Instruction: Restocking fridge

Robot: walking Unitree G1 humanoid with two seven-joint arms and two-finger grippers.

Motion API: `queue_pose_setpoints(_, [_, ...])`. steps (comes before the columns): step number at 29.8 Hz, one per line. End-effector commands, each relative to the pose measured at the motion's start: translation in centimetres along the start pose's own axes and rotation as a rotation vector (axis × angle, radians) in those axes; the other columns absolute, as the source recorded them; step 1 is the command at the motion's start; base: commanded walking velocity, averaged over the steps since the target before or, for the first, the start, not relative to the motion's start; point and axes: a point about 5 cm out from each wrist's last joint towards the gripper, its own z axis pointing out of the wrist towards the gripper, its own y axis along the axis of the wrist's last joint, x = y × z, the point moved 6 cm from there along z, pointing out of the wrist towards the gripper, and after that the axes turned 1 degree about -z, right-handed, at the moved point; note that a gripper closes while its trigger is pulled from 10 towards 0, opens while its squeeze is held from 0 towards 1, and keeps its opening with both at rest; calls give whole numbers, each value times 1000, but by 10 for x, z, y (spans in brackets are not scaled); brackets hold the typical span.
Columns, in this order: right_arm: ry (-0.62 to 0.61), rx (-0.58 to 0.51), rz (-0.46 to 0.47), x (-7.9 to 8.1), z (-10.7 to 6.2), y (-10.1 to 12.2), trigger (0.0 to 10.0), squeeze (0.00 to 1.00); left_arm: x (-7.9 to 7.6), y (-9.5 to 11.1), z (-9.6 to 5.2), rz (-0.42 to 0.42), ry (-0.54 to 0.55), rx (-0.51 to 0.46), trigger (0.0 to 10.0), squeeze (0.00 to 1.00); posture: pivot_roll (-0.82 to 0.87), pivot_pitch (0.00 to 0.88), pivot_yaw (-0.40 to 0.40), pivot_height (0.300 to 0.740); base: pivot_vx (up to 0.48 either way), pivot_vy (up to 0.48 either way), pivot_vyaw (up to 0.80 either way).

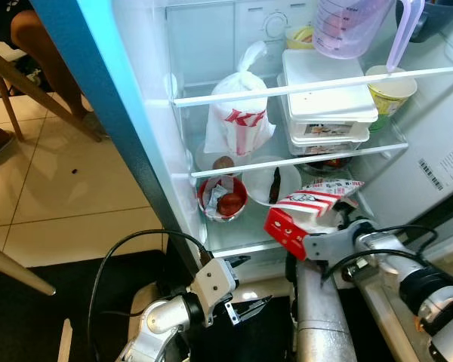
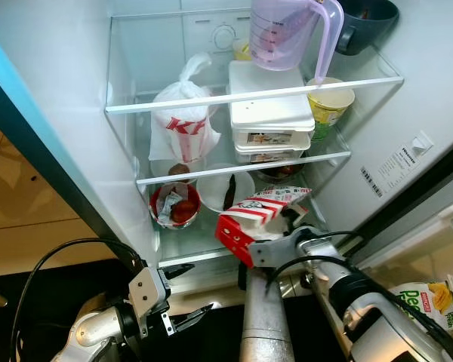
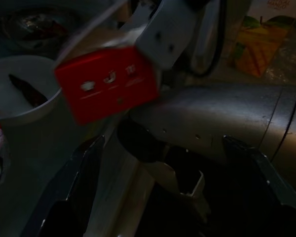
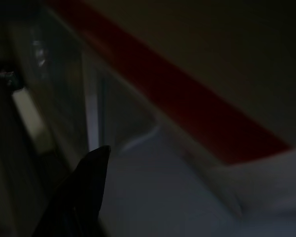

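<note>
Glossy cardboard box (image 1: 298, 215), glass shelves (image 1: 287, 89)

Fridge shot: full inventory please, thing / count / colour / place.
measuring jug: 1, clear purple, top shelf
paper cup: 1, yellow-green, middle shelf, right
lidded boxes: 2 stacked, white, middle shelf
tied bag: 1, white with red print, middle shelf
red bowl: 1, holding fruit, lower shelf
white bowl: 1, dark item inside, lower shelf
takeaway box: 1, red and white, at lower shelf front
juice carton: 1, white-green, fridge door shelf, right
right gripper: shut on takeaway box
left gripper: open, idle below fridge
</note>
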Motion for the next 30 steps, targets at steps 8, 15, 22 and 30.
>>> queue_pose_setpoints(8, [122,-62,158,2,-18,-34,10000,298,-6,-3,2,-8,-13,3,10000,0,-112,223,9,300,0,0,0])
queue_pose_setpoints(15, [194,-174,139,10,-31,-22,10000,0,-6,-4,1,-6,-18,4,10000,0,-111,225,15,300,0,0,0])
queue_pose_setpoints(22, [241,-345,277,-1,-54,-2,10000,0,-6,-4,-1,-5,-15,6,10000,0,-105,226,16,300,0,0,0])
queue_pose_setpoints(30, [305,-754,407,-19,-111,29,10000,0,-6,-4,-1,-5,-16,9,10000,0,-103,225,14,300,0,0,0])
